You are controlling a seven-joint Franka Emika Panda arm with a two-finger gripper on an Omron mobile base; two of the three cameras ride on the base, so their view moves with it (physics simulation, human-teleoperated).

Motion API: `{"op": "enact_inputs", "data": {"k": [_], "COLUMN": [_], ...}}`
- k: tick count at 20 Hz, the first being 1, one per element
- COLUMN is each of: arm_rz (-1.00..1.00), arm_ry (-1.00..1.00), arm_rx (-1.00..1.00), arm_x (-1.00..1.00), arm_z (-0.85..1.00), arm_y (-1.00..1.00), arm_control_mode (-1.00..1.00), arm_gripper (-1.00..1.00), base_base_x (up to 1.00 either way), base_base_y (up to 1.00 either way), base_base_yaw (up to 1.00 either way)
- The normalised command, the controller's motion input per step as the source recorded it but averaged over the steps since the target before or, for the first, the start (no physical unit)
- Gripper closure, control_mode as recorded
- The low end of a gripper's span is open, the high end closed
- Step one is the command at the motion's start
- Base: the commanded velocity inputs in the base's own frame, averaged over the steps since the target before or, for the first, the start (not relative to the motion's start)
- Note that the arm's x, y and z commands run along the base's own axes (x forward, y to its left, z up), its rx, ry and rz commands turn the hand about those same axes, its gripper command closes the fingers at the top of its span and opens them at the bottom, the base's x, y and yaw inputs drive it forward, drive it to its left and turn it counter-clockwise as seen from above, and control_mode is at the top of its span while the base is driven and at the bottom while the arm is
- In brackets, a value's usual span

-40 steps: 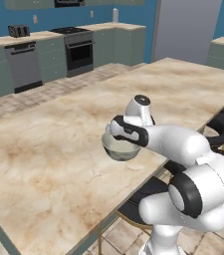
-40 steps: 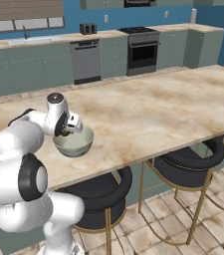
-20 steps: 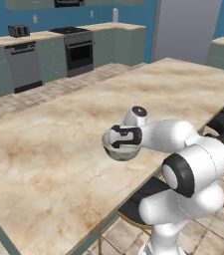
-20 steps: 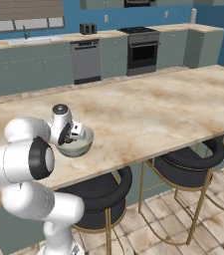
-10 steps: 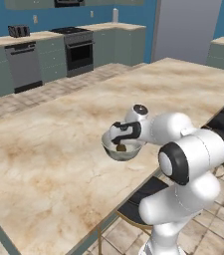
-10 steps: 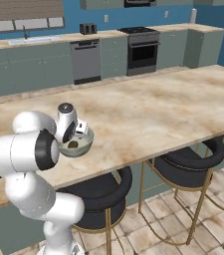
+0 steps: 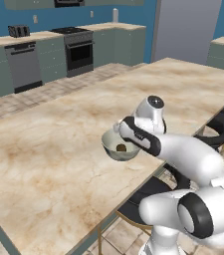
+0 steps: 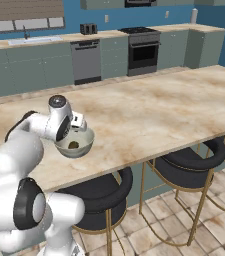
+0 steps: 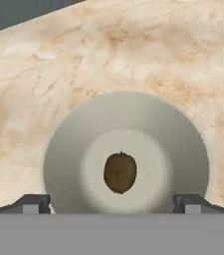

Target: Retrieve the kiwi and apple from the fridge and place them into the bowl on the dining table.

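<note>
On the beige marbled dining table [image 7: 58,164] near its stool-side edge sits the bowl [image 7: 114,148] with the brown kiwi [image 7: 121,148] inside, the white arm's hand over its rim, and the grey fridge [image 7: 185,29] behind.

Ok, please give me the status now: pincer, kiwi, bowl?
Pincer open, empty, above the bowl. Kiwi lying in the bowl's middle, bowl on the dining table. Nothing in the way.
</note>
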Motion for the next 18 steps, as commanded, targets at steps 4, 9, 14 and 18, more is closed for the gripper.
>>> {"op": "enact_inputs", "data": {"k": [4, 9, 14, 18], "arm_rz": [0.07, 0.05, 0.01, 0.0], "arm_ry": [-0.23, -0.21, -0.11, 0.0], "arm_rx": [0.0, 0.0, 0.0, -0.03], "arm_x": [-1.0, -1.0, -0.94, -0.58], "arm_z": [1.0, 1.0, 0.98, 0.73], "arm_y": [-0.25, -0.35, -0.14, 0.0], "arm_control_mode": [-1.0, -1.0, -1.0, -1.0], "arm_gripper": [-1.0, -1.0, -1.0, -1.0], "base_base_x": [0.0, 0.0, 0.0, 0.0], "base_base_y": [0.0, 0.0, 0.0, 0.0], "base_base_yaw": [0.0, 0.0, 0.0, 0.0]}}
